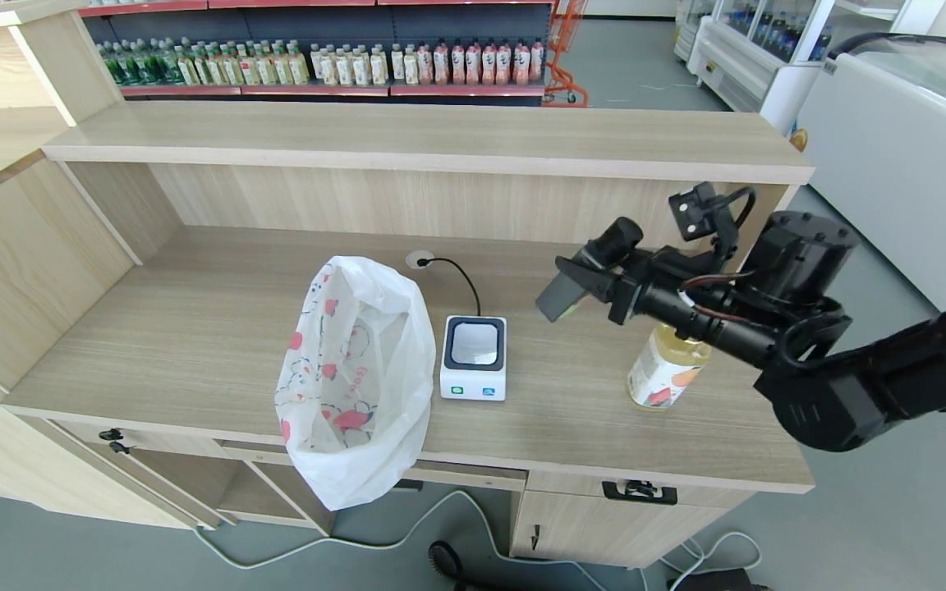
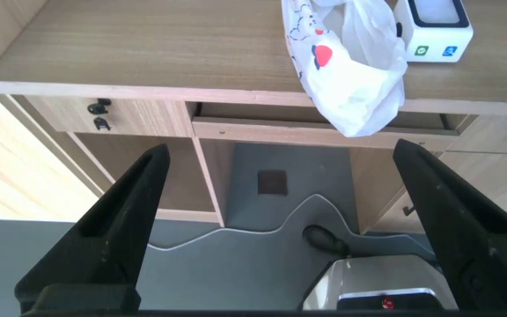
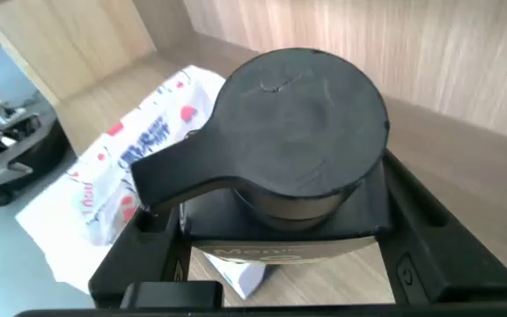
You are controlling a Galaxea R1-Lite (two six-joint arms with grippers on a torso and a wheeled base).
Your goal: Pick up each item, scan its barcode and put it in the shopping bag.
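My right gripper (image 1: 576, 287) hangs above the counter, right of the scanner, shut on a container with a round black lid (image 3: 297, 123). The container (image 1: 557, 299) shows as a dark grey shape at the fingertips. The white scanner (image 1: 473, 357) with its dark window lies mid-counter. To its left stands the white shopping bag (image 1: 354, 377) with red prints, mouth open and its bottom hanging over the front edge. A bottle of yellow drink (image 1: 666, 369) stands upright under my right arm. My left gripper (image 2: 280, 238) is open and raised in front of the counter.
The wooden counter (image 1: 194, 328) has a raised back wall and a side wall on the left. A black cable (image 1: 461, 283) runs from a grommet to the scanner. Drawers and an open bay (image 2: 271, 185) lie under the front edge. A white freezer (image 1: 900, 148) stands at the right.
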